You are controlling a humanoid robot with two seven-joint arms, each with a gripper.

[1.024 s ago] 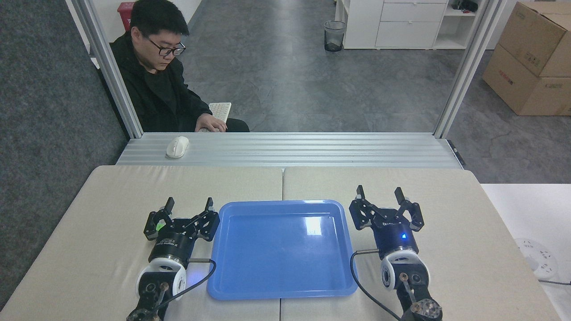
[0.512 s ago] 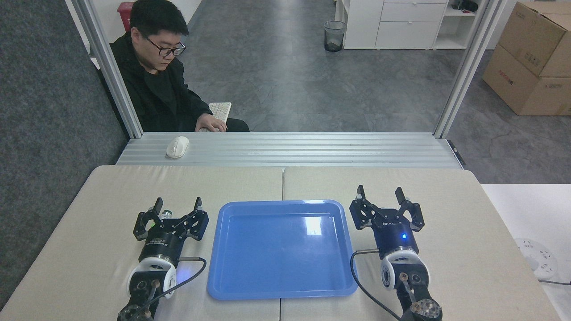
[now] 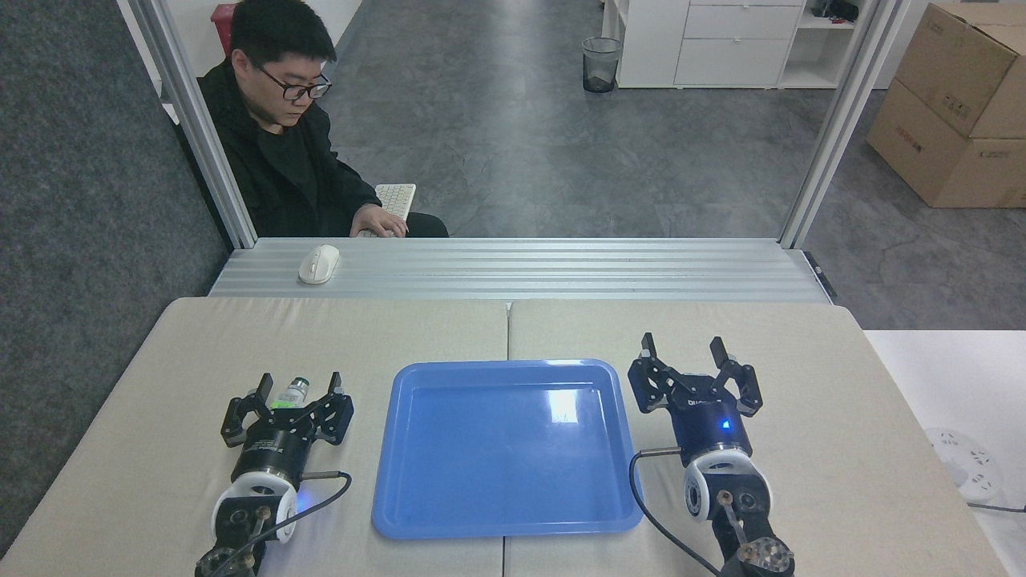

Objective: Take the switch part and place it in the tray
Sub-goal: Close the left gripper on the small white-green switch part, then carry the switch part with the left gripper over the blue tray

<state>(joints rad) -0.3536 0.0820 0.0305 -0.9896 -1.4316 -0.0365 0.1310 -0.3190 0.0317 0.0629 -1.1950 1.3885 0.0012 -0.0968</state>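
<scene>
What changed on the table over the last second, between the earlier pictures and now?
The left gripper slid left and back toward the robot, away from the glossy blue plastic tray, uncovering the small green-capped switch part between its open fingers. The right gripper, tray and white computer mouse stayed put.

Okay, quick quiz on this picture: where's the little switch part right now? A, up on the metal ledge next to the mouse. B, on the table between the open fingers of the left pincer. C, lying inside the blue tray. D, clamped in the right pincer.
B: the switch part lies on the table between the spread fingers of the left pincer, left of the tray, which holds nothing.
</scene>
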